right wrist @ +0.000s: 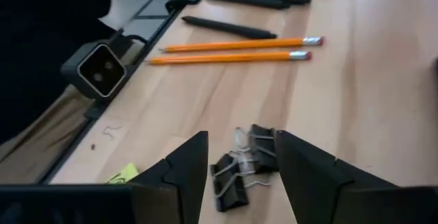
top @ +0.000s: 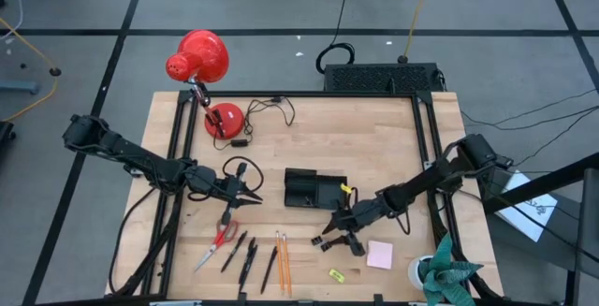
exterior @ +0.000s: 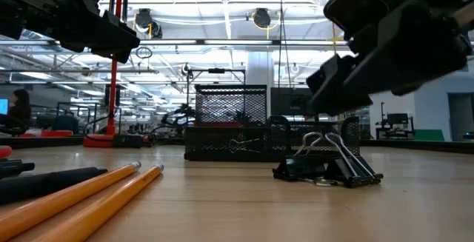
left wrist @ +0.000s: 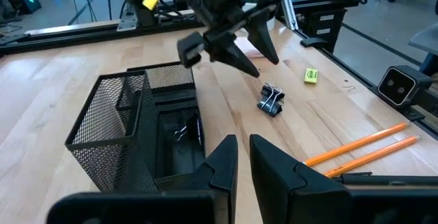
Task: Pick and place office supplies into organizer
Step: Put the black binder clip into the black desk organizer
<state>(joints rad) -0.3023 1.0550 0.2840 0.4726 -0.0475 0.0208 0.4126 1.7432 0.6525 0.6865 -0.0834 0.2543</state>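
Your right gripper [top: 339, 234] hangs above the binder clips [top: 334, 242], near the bench's front edge and a little right of its middle. Its fingers [right wrist: 183, 166] stand apart at a moderate spread with nothing between them, and in the right wrist view the clips [right wrist: 239, 166] lie on the wood in the gap below them (two or more clumped together, wire handles up; you cannot count them exactly).

The organizer [top: 315, 190] sits just behind the clips, near the middle of the bench; one clip [left wrist: 179, 133] already lies in one of its low compartments.

Your left gripper [top: 245, 195] waits over the bench left of the organizer, fingers [left wrist: 222, 162] narrowly parted, empty.

Along the front edge, from left to right: the red-handled scissors [top: 218, 241], the black pens [top: 245, 255], and two orange pencils [top: 282, 260] side by side. Right of the clips lies the pink sticky-note pad [top: 379, 255], with the small yellow piece [top: 337, 274] between pencils and pad, nearer the edge.

The red desk lamp [top: 200, 67] stands at the back left corner.
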